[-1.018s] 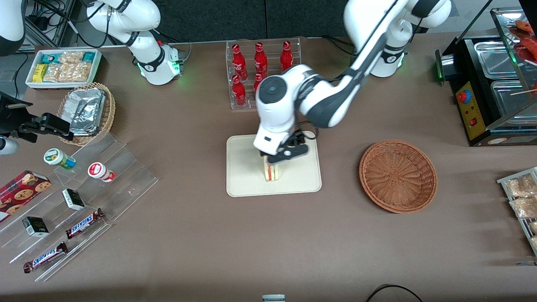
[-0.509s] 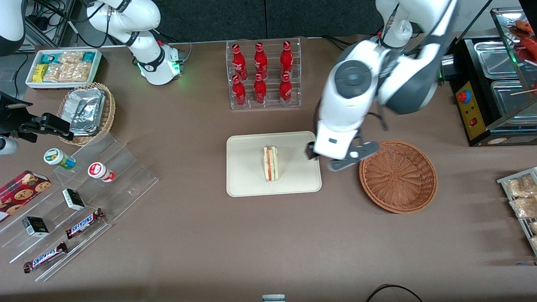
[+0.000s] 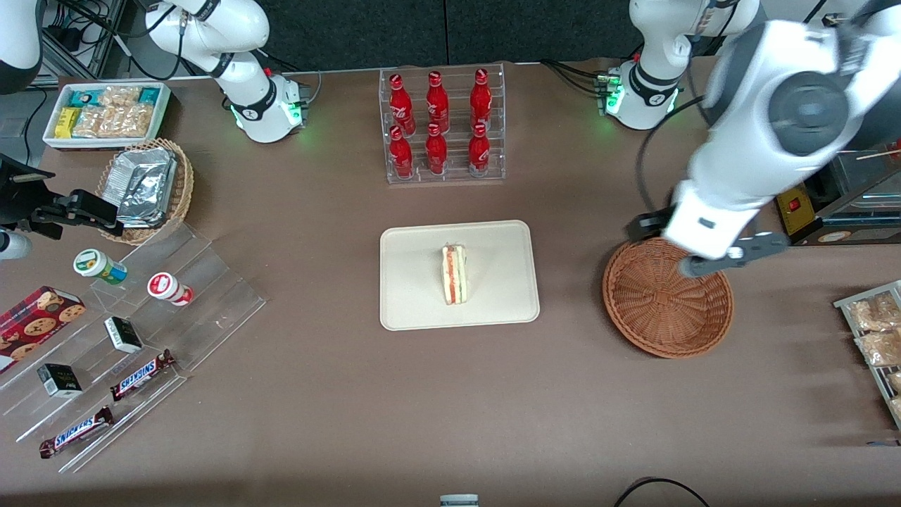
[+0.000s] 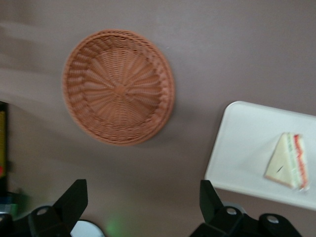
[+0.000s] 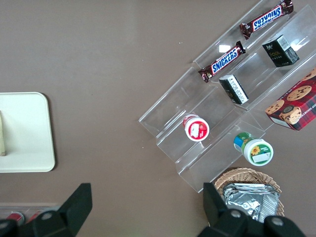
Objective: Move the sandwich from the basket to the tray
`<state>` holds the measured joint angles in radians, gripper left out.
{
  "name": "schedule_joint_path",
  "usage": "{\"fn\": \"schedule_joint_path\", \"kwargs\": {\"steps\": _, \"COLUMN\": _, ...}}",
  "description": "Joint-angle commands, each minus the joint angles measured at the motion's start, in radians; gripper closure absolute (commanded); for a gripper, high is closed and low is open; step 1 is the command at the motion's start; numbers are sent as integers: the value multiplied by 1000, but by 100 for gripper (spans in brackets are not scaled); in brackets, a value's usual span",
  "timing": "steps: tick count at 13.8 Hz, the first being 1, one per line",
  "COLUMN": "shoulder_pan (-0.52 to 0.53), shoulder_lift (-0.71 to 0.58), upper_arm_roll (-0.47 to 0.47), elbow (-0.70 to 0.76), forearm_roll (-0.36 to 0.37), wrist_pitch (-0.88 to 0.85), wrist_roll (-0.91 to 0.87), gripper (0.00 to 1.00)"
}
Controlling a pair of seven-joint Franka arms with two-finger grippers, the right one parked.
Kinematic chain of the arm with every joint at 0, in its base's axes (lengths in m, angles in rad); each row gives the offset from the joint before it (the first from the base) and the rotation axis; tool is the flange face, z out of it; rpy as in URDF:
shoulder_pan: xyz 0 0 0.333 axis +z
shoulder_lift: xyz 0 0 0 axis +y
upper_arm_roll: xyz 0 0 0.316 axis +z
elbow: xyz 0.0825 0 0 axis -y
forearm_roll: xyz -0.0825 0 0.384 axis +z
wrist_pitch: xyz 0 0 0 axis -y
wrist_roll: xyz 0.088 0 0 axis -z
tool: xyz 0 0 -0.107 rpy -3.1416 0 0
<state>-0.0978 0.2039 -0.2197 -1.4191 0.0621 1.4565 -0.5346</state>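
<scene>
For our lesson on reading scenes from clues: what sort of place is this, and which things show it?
Probably a mock snack shop in a robot lab: a rack of red soda bottles, stepped displays with Snickers bars, and a sandwich on a tray. The gripper hangs open above the basket.

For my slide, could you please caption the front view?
Sandwich delivered upright on the tray; open pincer above the empty basket.
</scene>
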Motion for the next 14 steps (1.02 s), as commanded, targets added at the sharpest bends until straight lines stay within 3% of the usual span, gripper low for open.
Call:
{"fn": "schedule_joint_path", "kwargs": {"steps": 1, "shoulder_pan": 59, "shoulder_lift": -63, "upper_arm_roll": -6, "elbow": -27, "forearm_roll": -24, "wrist_pitch": -63, "wrist_roll": 170, "gripper": 0}}
{"fn": "schedule_joint_path", "kwargs": {"steps": 4, "shoulder_pan": 52, "shoulder_lift": -119, "upper_arm_roll": 126, "elbow": -35, "forearm_roll": -74, "wrist_pitch": -140, "wrist_roll": 419, "gripper": 0}}
{"fn": "schedule_joint_path", "kwargs": {"steps": 7, "shoulder_pan": 58, "shoulder_lift": -193, "upper_arm_roll": 207, "elbow": -87, "forearm_roll": -73, "wrist_pitch": -165, "wrist_roll": 576, "gripper": 0}}
{"fn": "schedule_joint_path", "kwargs": {"steps": 14, "shoulder_pan": 61, "shoulder_lift": -144, "upper_arm_roll": 206, "elbow": -46, "forearm_roll": -44, "wrist_pitch": -131, "wrist_roll": 548, "gripper": 0}}
